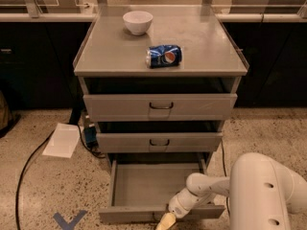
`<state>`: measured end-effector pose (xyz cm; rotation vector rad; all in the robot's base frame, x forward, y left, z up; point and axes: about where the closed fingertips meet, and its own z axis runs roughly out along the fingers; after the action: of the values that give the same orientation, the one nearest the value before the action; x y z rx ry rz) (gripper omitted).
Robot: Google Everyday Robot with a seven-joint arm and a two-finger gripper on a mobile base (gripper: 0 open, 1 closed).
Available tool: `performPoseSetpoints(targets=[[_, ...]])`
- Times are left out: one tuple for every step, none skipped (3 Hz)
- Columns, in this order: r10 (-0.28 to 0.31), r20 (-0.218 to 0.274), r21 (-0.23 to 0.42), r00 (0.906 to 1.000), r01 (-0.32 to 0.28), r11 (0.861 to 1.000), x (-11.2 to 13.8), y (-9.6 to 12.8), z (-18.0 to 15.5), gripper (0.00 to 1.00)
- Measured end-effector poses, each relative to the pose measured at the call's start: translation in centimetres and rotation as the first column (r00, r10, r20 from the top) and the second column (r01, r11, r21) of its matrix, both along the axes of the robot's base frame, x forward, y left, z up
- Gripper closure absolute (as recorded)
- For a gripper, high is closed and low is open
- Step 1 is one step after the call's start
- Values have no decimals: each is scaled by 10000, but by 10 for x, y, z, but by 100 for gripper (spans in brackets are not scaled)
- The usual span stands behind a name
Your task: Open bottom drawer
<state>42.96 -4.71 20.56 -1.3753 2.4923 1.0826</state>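
Observation:
The bottom drawer [144, 183] of the grey metal cabinet is pulled far out, its plain grey tray bare and its front panel [129, 214] near the lower frame edge. Its handle is hidden behind the arm. My gripper [164, 222] reaches down over the front panel at its middle, a pale yellowish fingertip [166, 219] showing at the frame's bottom edge. The white arm [211, 188] crosses the drawer's right side.
The middle drawer [159, 142] and the top drawer [160, 107] are partly open. A blue soda can [164, 56] lies on its side and a white bowl [137, 21] stands on the cabinet top. A white paper [61, 140] and a black cable [29, 164] lie on the floor at the left.

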Motion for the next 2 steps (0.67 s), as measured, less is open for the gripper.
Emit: performPoseSetpoints(targets=[[0, 0, 0, 10000, 0, 10000, 0, 0, 0, 0], [74, -92, 27, 9999, -73, 10000, -1, 1, 0, 0]])
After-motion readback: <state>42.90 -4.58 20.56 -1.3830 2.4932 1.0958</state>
